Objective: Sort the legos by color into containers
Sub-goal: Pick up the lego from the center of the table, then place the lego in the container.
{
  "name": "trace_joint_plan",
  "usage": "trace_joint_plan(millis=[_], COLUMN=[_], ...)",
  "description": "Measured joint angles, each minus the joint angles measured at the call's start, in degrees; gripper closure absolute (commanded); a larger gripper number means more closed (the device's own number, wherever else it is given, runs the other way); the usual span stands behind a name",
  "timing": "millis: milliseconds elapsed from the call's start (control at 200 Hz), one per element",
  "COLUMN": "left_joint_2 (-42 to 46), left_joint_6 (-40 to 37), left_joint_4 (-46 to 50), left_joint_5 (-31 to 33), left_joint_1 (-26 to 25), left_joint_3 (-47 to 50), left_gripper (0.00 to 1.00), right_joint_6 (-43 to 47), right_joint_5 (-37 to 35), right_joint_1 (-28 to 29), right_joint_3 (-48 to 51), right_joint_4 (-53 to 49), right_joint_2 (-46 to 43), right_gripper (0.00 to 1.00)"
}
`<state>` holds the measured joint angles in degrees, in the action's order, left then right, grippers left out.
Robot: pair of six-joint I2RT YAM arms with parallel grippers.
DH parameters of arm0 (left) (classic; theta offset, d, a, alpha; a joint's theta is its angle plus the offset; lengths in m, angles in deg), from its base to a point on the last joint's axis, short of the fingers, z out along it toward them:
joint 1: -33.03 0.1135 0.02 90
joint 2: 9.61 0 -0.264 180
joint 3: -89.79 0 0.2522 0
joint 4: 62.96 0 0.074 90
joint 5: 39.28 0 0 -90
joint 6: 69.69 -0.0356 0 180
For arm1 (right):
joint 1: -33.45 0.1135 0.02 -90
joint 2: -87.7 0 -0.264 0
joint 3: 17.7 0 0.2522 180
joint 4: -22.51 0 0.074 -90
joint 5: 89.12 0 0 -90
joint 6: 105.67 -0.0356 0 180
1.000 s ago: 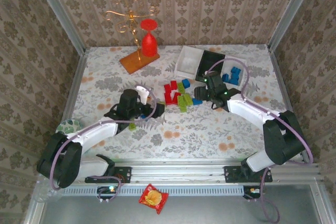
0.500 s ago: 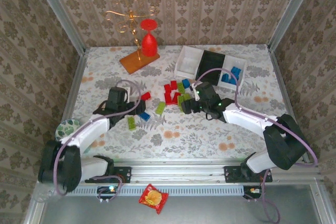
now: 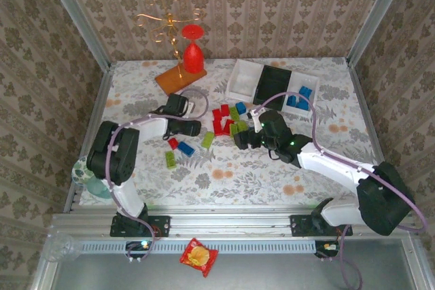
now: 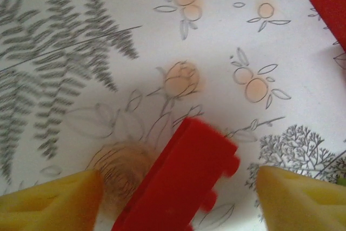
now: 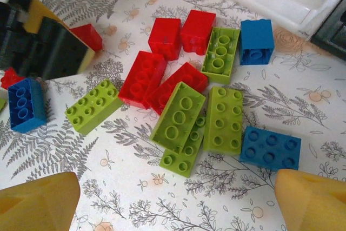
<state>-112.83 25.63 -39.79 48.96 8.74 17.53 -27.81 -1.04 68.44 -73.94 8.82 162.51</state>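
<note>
The legos lie mostly in a loose pile mid-table, with red, lime and blue mixed together and a few stray bricks off to its left. Several blue bricks sit in the rightmost white tray. The black tray and the other white tray beside it look unfilled (their insides are hard to read from above).

The left gripper is low over the tablecloth. Its yellow fingers are spread either side of one red brick, with gaps on both sides, so it straddles the brick rather than pinching it. It is presumably lined up to close on it.

The right gripper hangs over the pile with jaws wide and nothing between them, likely choosing a brick. The lime bricks lie directly ahead.
</note>
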Motion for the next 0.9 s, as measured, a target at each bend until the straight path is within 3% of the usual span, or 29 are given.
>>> trace_joint_plan(millis=[170, 460, 715, 900], left_joint_2=[-3.1, -3.3, -1.1, -0.2], left_joint_6=[-1.7, -0.8, 0.5, 1.4], left_joint_4=[2.3, 1.5, -1.3, -6.9], left_joint_5=[2.2, 3.1, 2.8, 0.0], left_joint_1=[-1.8, -5.5, -7.2, -9.9], left_joint_3=[-3.7, -3.9, -6.7, -16.1], left_gripper=[0.53, 0.73, 0.76, 0.76], right_joint_6=[0.0, -1.7, -4.8, -6.0], right_joint_5=[-0.4, -2.8, -5.9, -8.3], right_joint_1=[-0.1, -2.4, -6.9, -7.7], right_joint_3=[1.1, 3.2, 7.4, 8.5], right_joint_4=[0.1, 0.5, 2.1, 2.8], right_joint_2=[-0.2, -1.8, -7.9, -9.6], right_gripper=[0.06, 0.05, 0.04, 0.03])
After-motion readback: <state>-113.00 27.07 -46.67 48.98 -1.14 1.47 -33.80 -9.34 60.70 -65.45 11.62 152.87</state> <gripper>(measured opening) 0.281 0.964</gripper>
